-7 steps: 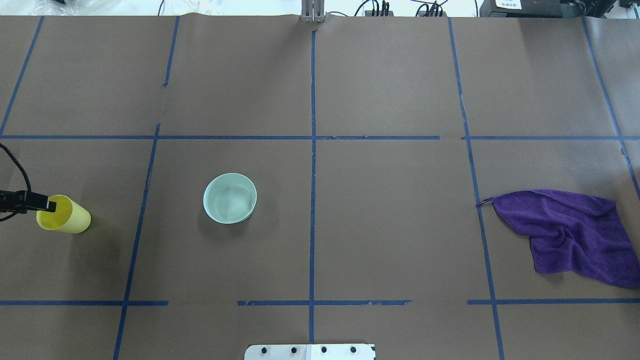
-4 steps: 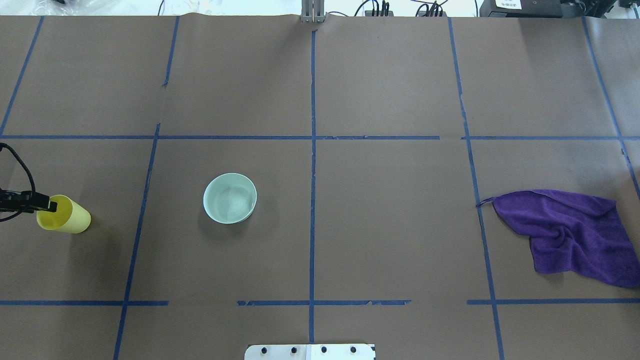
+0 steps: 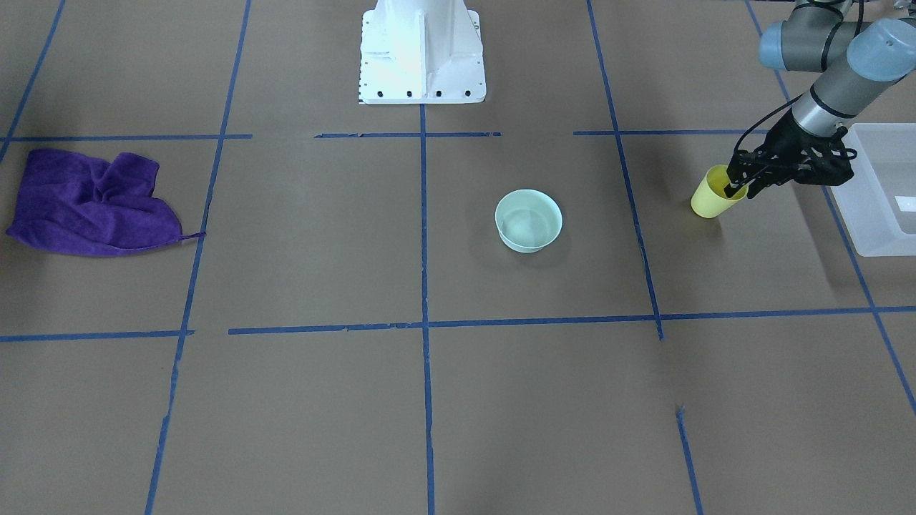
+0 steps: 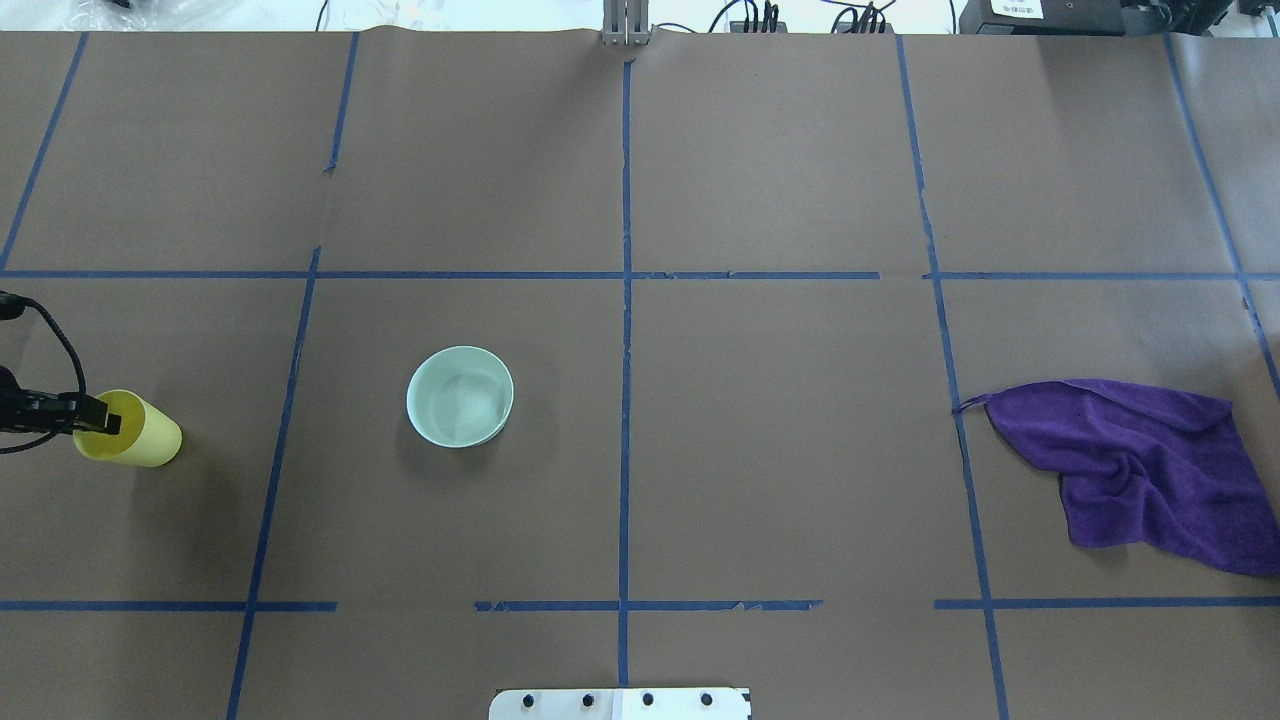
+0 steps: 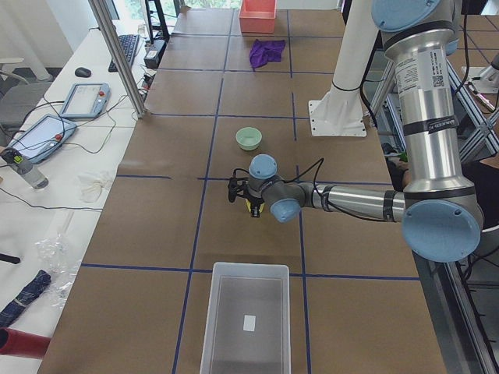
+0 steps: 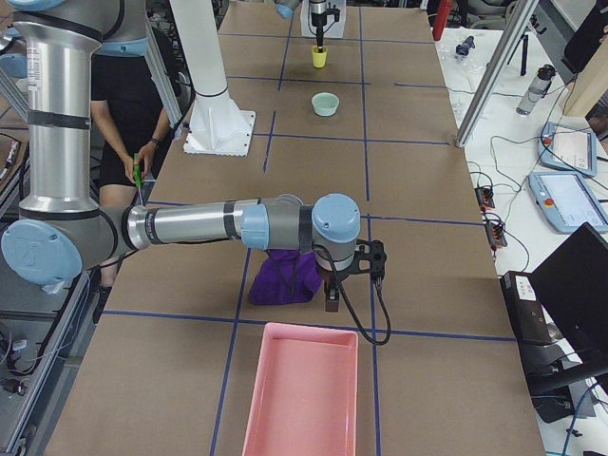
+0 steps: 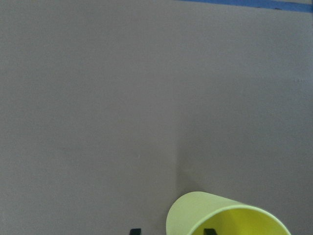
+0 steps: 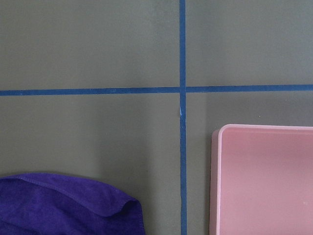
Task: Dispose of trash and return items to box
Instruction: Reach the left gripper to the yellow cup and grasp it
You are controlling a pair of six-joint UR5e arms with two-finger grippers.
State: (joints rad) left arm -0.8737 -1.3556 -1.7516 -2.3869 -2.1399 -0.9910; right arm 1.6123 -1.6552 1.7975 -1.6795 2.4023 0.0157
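Observation:
The yellow cup [image 3: 710, 194] stands upright near the table's left end, also in the overhead view [image 4: 140, 432]. My left gripper [image 3: 737, 187] is closing and straddles the cup's rim. In the left wrist view, one fingertip [image 7: 209, 231] is inside the cup [image 7: 220, 218] and the other is outside, clear of the wall. The mint-green bowl [image 4: 460, 396] sits upright and alone to the cup's right. The frosted box [image 3: 884, 189] lies just beyond the left gripper. My right gripper [image 6: 330, 285] hovers by the purple cloth; it is open.
A crumpled purple cloth [image 4: 1150, 470] lies at the right end, with a pink tray [image 8: 264, 181] beside it. The robot's white base [image 3: 422, 50] stands at the table's near-middle edge. A person [image 6: 128, 114] stands behind the robot.
My left gripper has sunk a little, so its finger sits deeper inside the yellow cup. The cup, bowl and cloth have not moved.

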